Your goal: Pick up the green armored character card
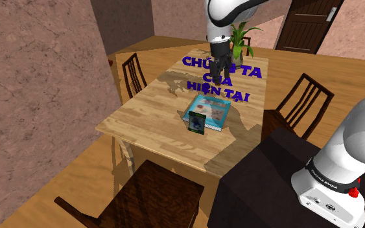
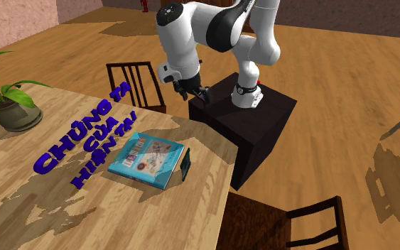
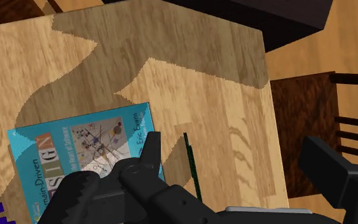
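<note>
The green armored character card (image 1: 196, 122) stands upright on the wooden table (image 1: 148, 123), just off the near corner of a teal book (image 1: 207, 111). In the second exterior view the card (image 2: 185, 166) stands at the book's (image 2: 147, 159) right edge, close to the table edge. My gripper (image 1: 221, 65) hangs well above the table, over the book's near side, and holds nothing. The wrist view shows the card (image 3: 191, 162) edge-on as a thin dark green strip beside the book (image 3: 82, 149), lying between my open fingers (image 3: 151, 147).
Large purple block letters (image 1: 221, 79) lie on the table beyond the book. A potted plant (image 2: 10, 106) stands at the table's far end. Dark wooden chairs (image 1: 134, 71) (image 1: 302, 100) (image 1: 155, 194) ring the table. My black stand (image 2: 251, 117) is beside it.
</note>
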Robot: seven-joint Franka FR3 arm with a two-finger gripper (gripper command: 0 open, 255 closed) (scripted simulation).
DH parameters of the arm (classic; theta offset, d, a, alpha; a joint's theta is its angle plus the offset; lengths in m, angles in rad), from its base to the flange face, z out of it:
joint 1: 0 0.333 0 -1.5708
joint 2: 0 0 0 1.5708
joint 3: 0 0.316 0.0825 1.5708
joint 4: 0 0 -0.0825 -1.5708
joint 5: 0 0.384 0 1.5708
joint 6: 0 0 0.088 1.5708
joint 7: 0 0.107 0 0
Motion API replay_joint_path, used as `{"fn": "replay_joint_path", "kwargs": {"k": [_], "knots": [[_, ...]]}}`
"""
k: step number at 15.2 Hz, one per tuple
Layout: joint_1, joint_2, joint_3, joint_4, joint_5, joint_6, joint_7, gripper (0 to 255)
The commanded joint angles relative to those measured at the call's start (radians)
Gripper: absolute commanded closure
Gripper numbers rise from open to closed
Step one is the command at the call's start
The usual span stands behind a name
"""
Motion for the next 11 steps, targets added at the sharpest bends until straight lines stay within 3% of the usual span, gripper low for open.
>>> {"fn": "replay_joint_path", "kwargs": {"k": [1,11], "knots": [[0.004,0.091,0.004,0.064,-0.016,0.005,-0.009,0],[0.053,0.534,0.029,0.439,-0.093,-0.038,-0.020,0]]}}
